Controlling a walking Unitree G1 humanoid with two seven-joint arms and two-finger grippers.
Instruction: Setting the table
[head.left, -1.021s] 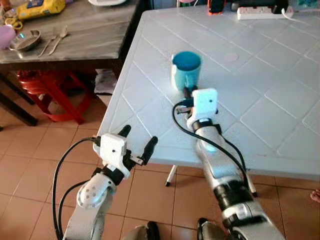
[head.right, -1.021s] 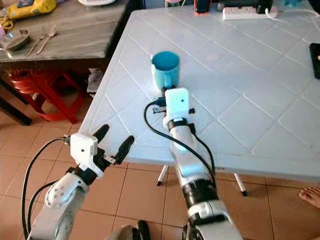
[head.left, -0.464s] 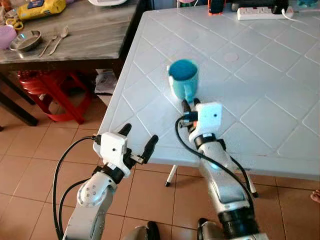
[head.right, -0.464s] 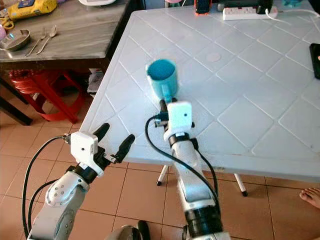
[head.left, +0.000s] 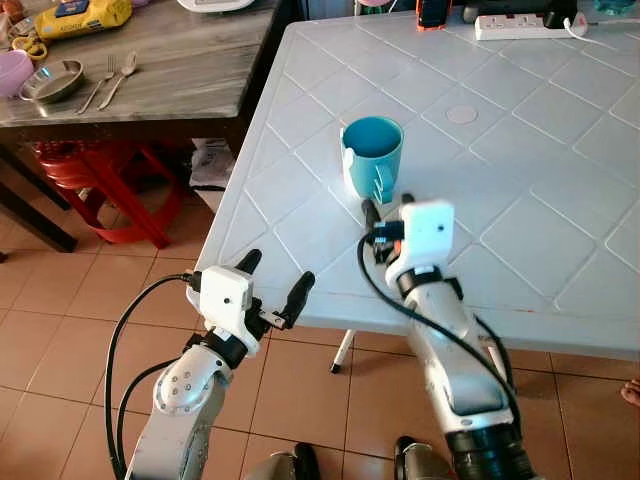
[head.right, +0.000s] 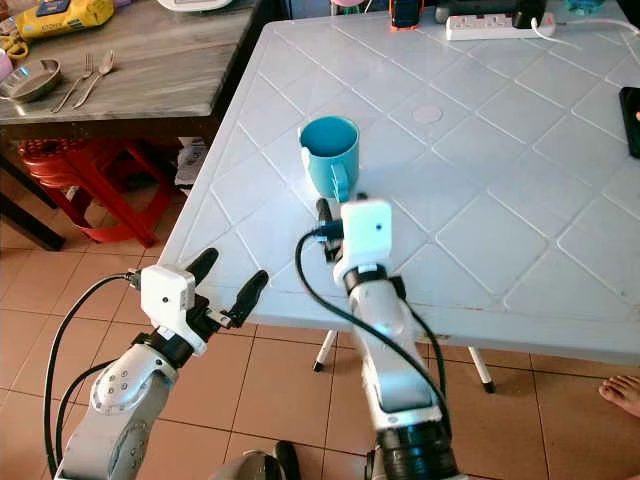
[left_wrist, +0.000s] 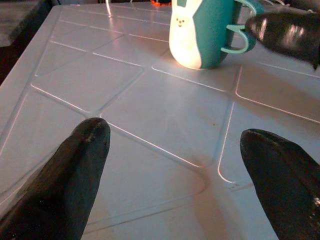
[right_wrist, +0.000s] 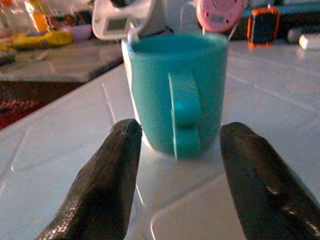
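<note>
A teal mug (head.left: 372, 157) stands upright on the white plastic table (head.left: 520, 240), its handle turned toward me. My right gripper (head.left: 386, 206) hovers just behind the handle, open, with its fingers (right_wrist: 107, 185) on either side of the handle and clear of it. In the right wrist view the mug (right_wrist: 175, 85) is close ahead. My left gripper (head.left: 278, 272) is open at the table's near left edge, holding nothing. The left wrist view looks across the tabletop at the mug (left_wrist: 200, 30), which has a white rabbit figure on its side.
A grey side table (head.left: 170, 60) at the left carries a steel bowl (head.left: 50, 80), a fork and spoon (head.left: 108, 80) and a yellow packet (head.left: 80, 15). A red stool (head.left: 100, 180) stands under it. A power strip (head.left: 520, 24) lies at the white table's far edge.
The mug, tilted in the right gripper half a second ago, now stands upright on the table. The right gripper has let go and drawn back toward me. The left arm has not moved.
</note>
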